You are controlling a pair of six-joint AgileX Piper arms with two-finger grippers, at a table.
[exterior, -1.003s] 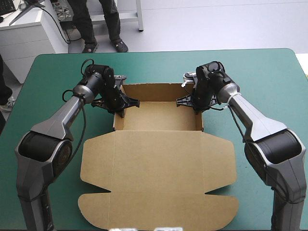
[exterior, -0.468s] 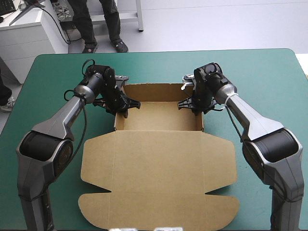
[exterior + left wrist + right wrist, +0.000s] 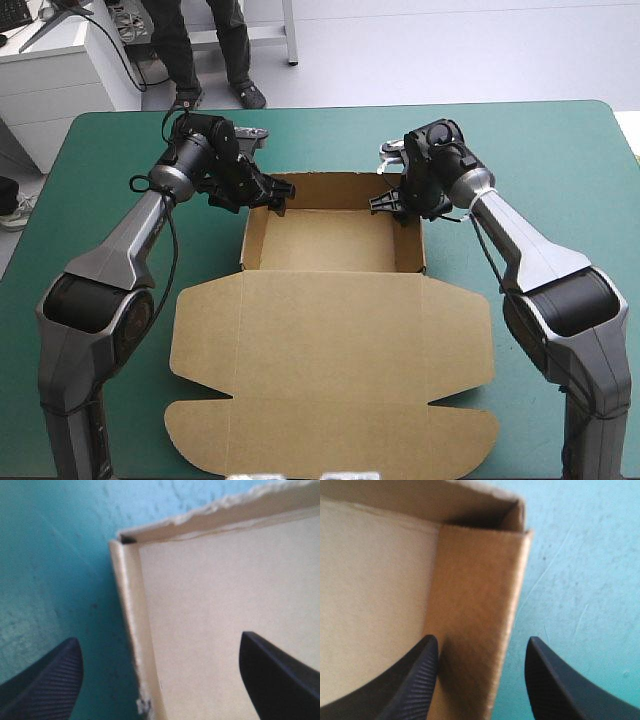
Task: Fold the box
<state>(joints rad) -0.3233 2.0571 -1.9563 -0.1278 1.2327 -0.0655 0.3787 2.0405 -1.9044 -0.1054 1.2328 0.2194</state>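
The brown box [image 3: 330,240] stands as an open tray at the far middle of the table, with its side walls raised. Its lid [image 3: 330,370] lies flat toward the near edge. My left gripper [image 3: 270,192] hovers at the tray's far left corner. In the left wrist view the left gripper [image 3: 157,639] is open, with the left wall [image 3: 131,630] between its widely spread fingers and untouched. My right gripper [image 3: 392,203] is at the far right corner. There the right gripper [image 3: 481,638] is open and straddles the right wall [image 3: 475,590], one finger inside the tray and one outside.
The teal-green cover [image 3: 560,170] shows bare on both sides of the tray and beyond it up to the table's far edge. The flat lid's rounded flaps [image 3: 200,430] reach close to the near edge.
Both grippers, shut on the tray's side walls earlier, have opened and let go. The left gripper has risen and drawn back toward the far left corner. The walls stay upright.
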